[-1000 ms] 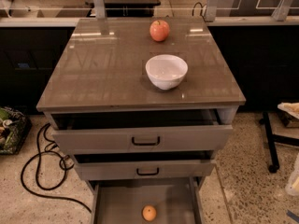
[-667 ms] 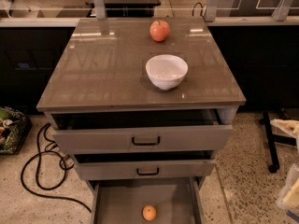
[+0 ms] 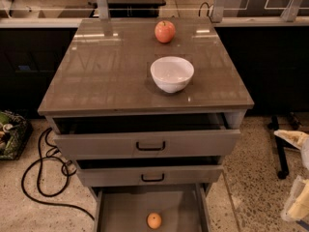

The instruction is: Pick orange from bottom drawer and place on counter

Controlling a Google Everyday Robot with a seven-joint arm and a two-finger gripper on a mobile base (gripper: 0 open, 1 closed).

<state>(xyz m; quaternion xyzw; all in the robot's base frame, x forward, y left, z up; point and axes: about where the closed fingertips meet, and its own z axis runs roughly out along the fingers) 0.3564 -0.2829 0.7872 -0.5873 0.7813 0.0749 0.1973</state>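
Showing smooth orange [image 3: 154,220], bottom drawer [image 3: 121,210], hand [image 3: 298,204] perhaps lower-right

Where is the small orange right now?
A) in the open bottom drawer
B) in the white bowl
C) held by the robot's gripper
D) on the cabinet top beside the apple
A: the orange lies on the floor of the open bottom drawer, while the gripper sits at the view's right edge, apart from it.
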